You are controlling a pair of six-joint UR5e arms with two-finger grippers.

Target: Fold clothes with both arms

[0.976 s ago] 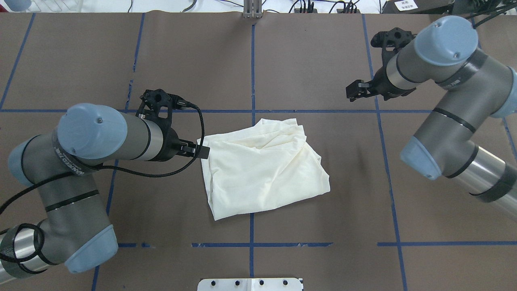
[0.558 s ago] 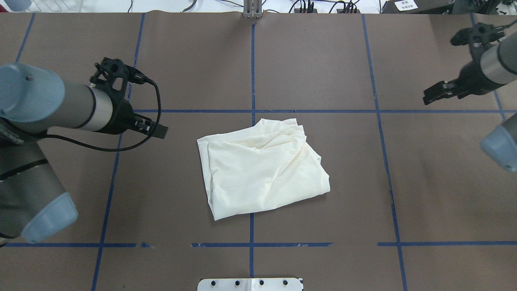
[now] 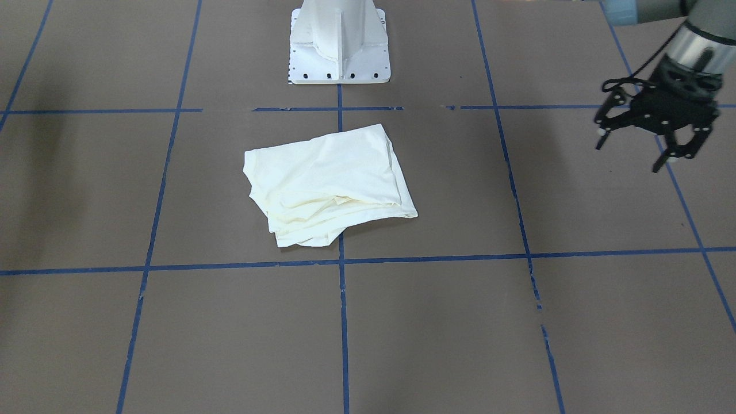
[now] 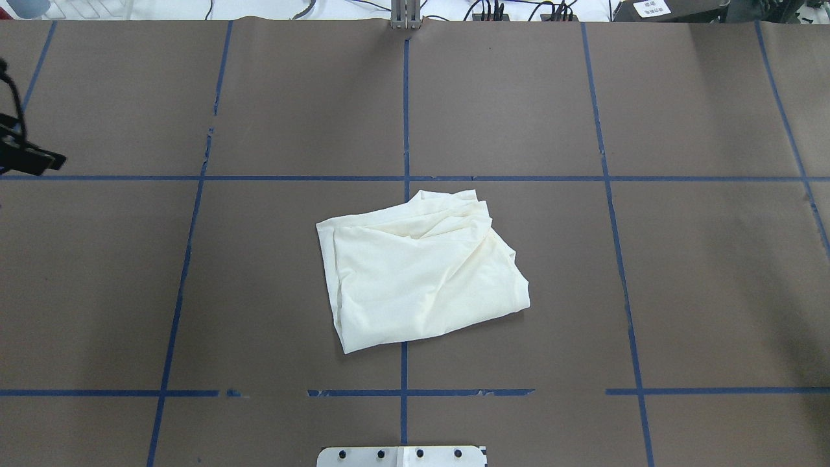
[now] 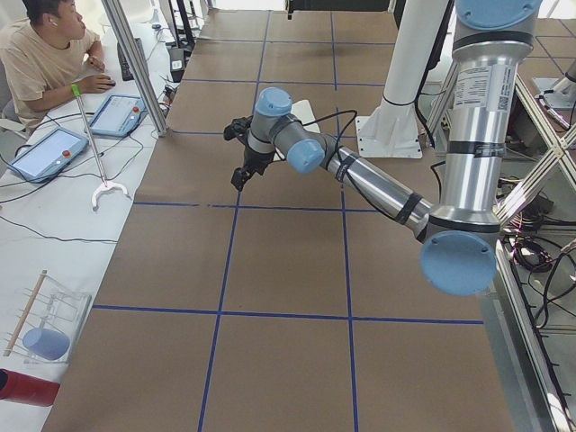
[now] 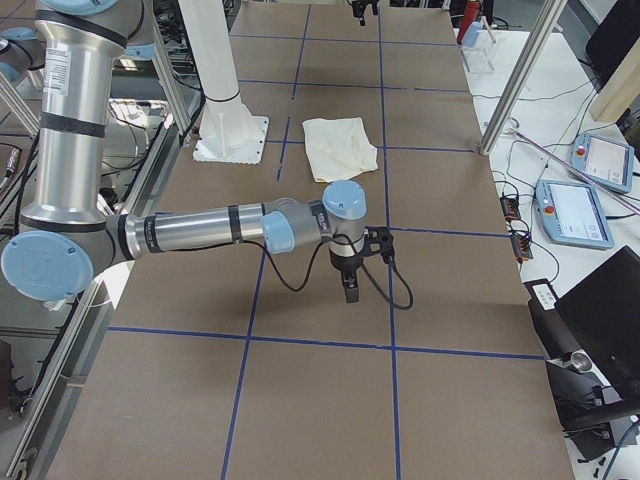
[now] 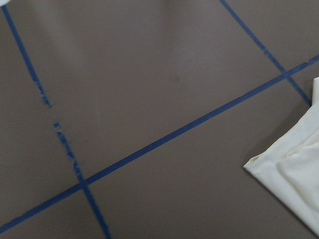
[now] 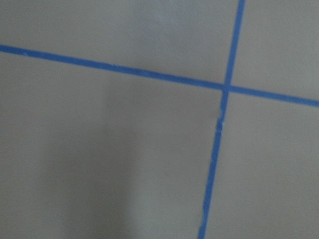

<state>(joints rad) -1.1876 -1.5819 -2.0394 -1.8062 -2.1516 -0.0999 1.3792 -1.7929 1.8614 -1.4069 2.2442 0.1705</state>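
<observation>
The clothes are one cream shirt (image 4: 418,272), folded into a rough rectangle with its plain side up, lying at the table's middle (image 3: 328,184) (image 6: 340,148). Its corner shows in the left wrist view (image 7: 294,184). My left gripper (image 3: 629,154) hangs far off to the shirt's side with its fingers spread, open and empty; it only just shows at the overhead view's left edge (image 4: 26,159). The right gripper (image 6: 349,290) shows in the exterior right view, pointing down over bare table well away from the shirt. Whether it is open or shut I cannot tell.
The white base pedestal (image 3: 339,46) stands at the table's robot side. Blue tape lines (image 4: 405,130) grid the brown table cover. A person (image 5: 45,54) sits at a side bench with tablets beyond the table's left end. Metal frame posts (image 6: 520,70) stand beside the table.
Both arms have swung outward away from the shirt. The left gripper went to the overhead view's far left edge and the right arm left that view. The shirt has not moved.
</observation>
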